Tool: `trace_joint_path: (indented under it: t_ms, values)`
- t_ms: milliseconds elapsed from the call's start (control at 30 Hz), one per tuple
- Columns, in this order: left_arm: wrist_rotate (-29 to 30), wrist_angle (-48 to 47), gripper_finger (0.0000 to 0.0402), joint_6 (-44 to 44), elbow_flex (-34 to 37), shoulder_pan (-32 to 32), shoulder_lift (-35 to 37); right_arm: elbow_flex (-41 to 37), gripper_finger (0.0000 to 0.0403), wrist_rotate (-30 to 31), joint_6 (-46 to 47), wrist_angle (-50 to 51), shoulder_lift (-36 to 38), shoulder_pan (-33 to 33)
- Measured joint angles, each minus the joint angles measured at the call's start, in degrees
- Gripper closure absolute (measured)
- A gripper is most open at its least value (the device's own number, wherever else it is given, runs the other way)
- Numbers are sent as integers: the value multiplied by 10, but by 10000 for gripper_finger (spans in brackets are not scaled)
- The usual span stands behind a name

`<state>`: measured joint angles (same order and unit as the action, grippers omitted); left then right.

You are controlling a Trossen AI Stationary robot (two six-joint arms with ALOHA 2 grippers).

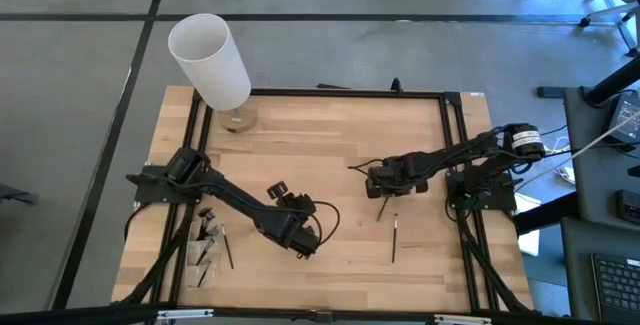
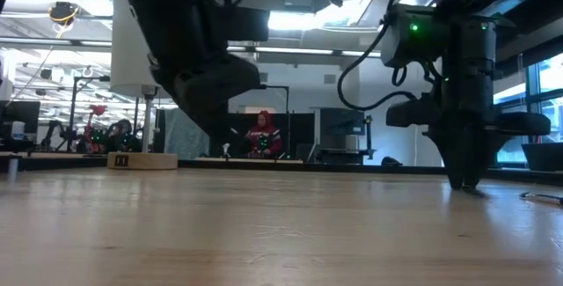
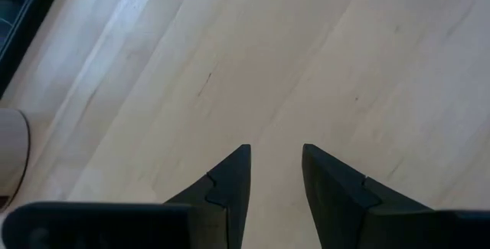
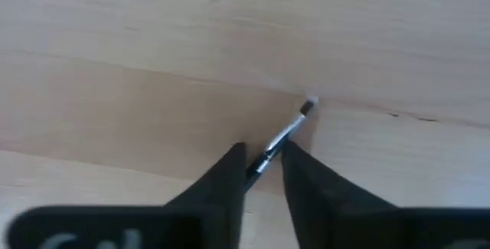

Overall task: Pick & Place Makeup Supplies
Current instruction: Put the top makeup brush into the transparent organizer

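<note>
From above, the wooden counter [image 1: 330, 165] carries, at about ten o'clock, a tall white cylinder [image 1: 210, 60] on a round wooden base. At eight o'clock a small heap of makeup brushes [image 1: 210, 250] lies beside the left arm's mount. The left pincer [image 1: 300, 237] hangs over bare wood near seven o'clock of centre. Only its wrist view shows the state: the two dark fingers [image 3: 230, 191] stand apart with nothing between them, released, over plain counter boards.

Toward five o'clock a single loose brush [image 1: 394, 239] lies alone on the wood, well apart from the heap. Just above it, near three o'clock, the right pincer [image 1: 381, 191] is down at the counter, and a thin dark brush handle [image 1: 381, 208] sticks out below it.

The right wrist view gives what the overhead cannot: the fingers [image 4: 222, 176] flank a slim brush [image 4: 283, 138] with a silver ferrule and small tip, its handle running in between them, closing about it while it lies on the wood.

The low view shows the right pincer [image 2: 464, 180] touching the counter, and a person in red [image 2: 261, 135] far behind.
</note>
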<state>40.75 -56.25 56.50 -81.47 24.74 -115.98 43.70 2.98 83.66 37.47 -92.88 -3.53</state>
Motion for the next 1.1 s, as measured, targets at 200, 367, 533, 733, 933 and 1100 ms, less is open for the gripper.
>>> trace_joint_path:
  t_ms: [200,367,533,733,933,1100]
  values:
    - [36,-3,288,22,0,-1,0,3,386,27,-37,-12,-1,2]
    - [48,-19,288,29,0,-1,0,2,391,52,-80,-36,-1,13]
    - [59,-59,288,55,0,-1,0,2,373,78,-148,-127,7,25]
    - [47,-131,288,139,0,14,2,3,390,90,-303,-351,32,30]
    - [33,-156,288,167,0,56,50,2,397,17,-485,-569,40,59]
    - [104,-160,288,198,0,96,117,3,397,-85,-546,-655,41,92]
